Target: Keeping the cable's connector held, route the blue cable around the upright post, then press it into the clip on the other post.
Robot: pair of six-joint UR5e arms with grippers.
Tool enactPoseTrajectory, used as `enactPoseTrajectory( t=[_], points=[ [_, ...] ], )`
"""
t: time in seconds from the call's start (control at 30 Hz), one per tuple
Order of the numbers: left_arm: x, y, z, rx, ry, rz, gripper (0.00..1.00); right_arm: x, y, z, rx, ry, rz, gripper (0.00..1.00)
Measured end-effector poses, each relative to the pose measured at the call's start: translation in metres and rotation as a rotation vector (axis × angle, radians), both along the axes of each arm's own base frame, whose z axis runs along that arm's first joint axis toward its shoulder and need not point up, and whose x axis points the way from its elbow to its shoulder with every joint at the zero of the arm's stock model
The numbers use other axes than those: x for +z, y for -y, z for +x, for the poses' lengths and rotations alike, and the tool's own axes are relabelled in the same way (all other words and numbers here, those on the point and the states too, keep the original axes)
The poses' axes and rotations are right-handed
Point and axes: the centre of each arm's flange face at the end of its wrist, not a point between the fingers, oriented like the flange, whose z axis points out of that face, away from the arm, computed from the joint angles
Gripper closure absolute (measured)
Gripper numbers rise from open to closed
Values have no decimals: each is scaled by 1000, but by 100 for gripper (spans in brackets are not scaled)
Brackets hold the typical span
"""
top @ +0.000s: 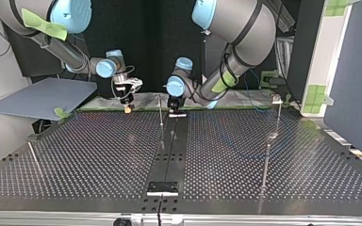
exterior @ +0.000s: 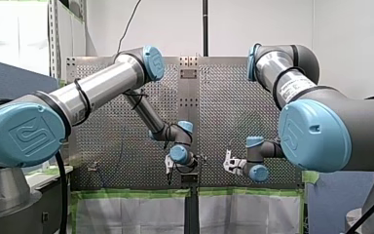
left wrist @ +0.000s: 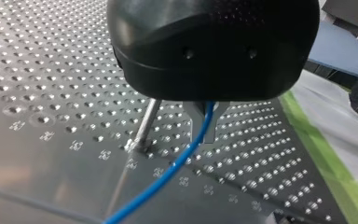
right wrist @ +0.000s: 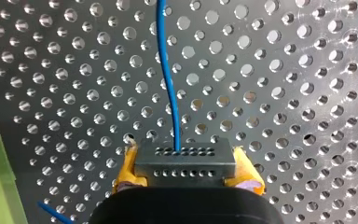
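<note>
In the right wrist view my right gripper (right wrist: 186, 163) is shut on a grey perforated connector block (right wrist: 184, 154), gripped between its yellow pads (right wrist: 127, 164). The blue cable (right wrist: 168, 84) runs out of the block across the perforated table. My left gripper (left wrist: 208, 135), black with metal fingers, is shut on the blue cable (left wrist: 182, 158), which trails down and away beneath it. A thin upright post (left wrist: 147, 123) stands just beside these fingers. Seen across the table, my left gripper (top: 174, 107) is right of that post (top: 160, 110) and my right gripper (top: 127, 102) left of it.
A taller post with a clip-like top (top: 277, 101) stands at the top view's right, with another post (top: 265, 162) nearer the camera. A thin rod (top: 33, 157) stands at the left. A black strip (top: 169, 150) runs down the table's middle. Green tape (left wrist: 326, 154) edges the table.
</note>
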Motion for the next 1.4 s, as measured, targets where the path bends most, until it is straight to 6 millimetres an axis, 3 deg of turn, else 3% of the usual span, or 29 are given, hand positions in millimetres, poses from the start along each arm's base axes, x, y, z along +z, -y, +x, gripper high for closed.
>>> enactPoseTrajectory(
  t=[0.53,0.6,0.67,0.7,0.73,0.77,0.8,0.87,1.4],
  points=[
    [3,-11,12,25,3,-6,100,8,15,-3,-12,3,-4,100],
    [3,-11,12,24,4,-6,96,8,16,-4,-14,3,-5,100],
    [3,-10,11,22,6,-4,69,8,16,-5,-14,3,-5,100],
    [3,-9,11,21,7,-1,69,8,16,-4,-14,2,-5,100],
    [3,-8,10,19,8,2,49,8,16,-5,-14,2,-5,100],
    [3,-7,9,17,10,8,36,8,16,-4,-13,1,-5,100],
    [3,-6,8,16,12,13,36,8,16,-4,-13,1,-5,100],
    [3,-6,7,17,16,25,0,8,16,-4,-12,0,-5,100],
    [2,-4,-4,33,28,169,0,8,16,-4,-10,-2,-5,100]
  ],
)
